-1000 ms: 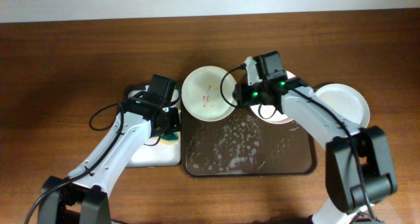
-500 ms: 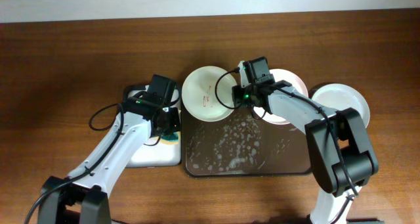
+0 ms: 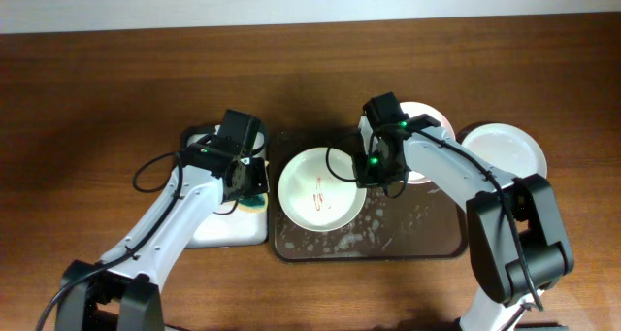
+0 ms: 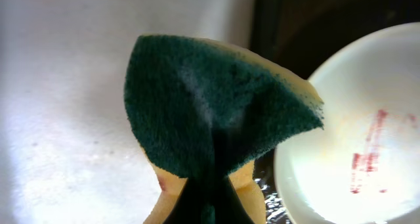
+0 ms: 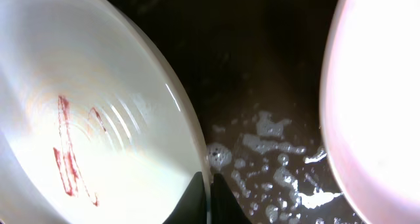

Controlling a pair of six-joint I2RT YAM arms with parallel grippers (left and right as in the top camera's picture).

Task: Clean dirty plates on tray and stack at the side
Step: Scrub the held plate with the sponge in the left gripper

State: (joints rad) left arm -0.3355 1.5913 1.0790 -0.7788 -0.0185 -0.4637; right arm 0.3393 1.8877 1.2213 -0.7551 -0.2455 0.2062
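Note:
A pale plate [image 3: 320,190] with red scribble stains lies on the left part of the dark brown tray [image 3: 427,236]; its left edge sits just inside the tray rim. My right gripper [image 3: 373,168] is shut on this plate's right rim, one finger inside the rim and one outside, seen close in the right wrist view [image 5: 209,199]. The pale pink plate [image 3: 429,139] sits at the tray's back right, partly under my right arm. A white plate [image 3: 506,152] rests on the table to the right. My left gripper [image 3: 248,183] is shut on a green and yellow sponge [image 4: 210,112].
A smaller white-lined tray [image 3: 215,230] lies left of the brown tray, under the sponge. White suds [image 5: 282,158] cover the brown tray's wet floor between the stained plate [image 5: 85,119] and the pink plate [image 5: 380,106]. Bare wooden table surrounds everything.
My right gripper swung left, shut on the stained plate's rim and pulled the plate from behind the tray's back-left corner forward onto the tray. The left arm stayed still.

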